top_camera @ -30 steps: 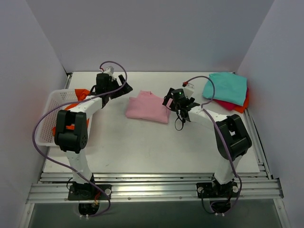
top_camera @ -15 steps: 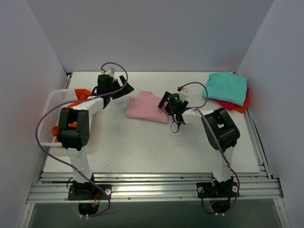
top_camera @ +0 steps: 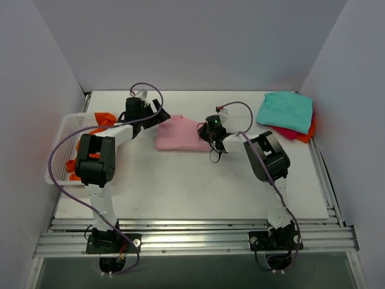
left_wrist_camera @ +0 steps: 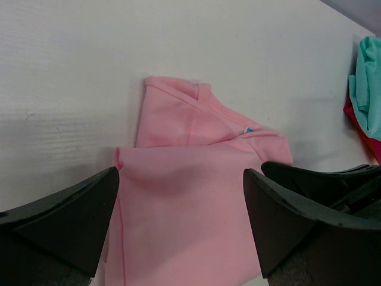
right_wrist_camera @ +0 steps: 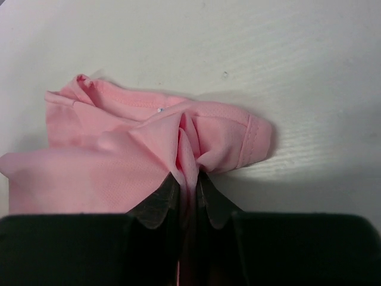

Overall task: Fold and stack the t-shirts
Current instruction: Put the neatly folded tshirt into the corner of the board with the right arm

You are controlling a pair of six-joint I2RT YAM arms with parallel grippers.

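Right fingers [right_wrist_camera: 162, 201] closed tight, pinching a bunched fold at the edge of the pink t-shirt [top_camera: 177, 133]. Left fingers [left_wrist_camera: 74, 211] spread wide, one to each side above the same shirt's other edge, gripping nothing. Shirt lies mid-table [top_camera: 180, 186], far half. Teal t-shirt [top_camera: 286, 110] sits atop a red t-shirt [top_camera: 290, 133] at the far right corner. Orange cloth [top_camera: 103, 118] in the basket [top_camera: 56, 158], left.

A white plastic mesh basket [top_camera: 57, 150] sits at the left edge of the white table [top_camera: 192, 186], close beside the left wall [top_camera: 30, 90]. The tabletop is matt, with a faint grain showing in the wrist views. Plain pale grey walls close it in on the left, at the back [top_camera: 192, 42] and on the right. Ribbed aluminium rails [top_camera: 192, 238] run across the table's near edge
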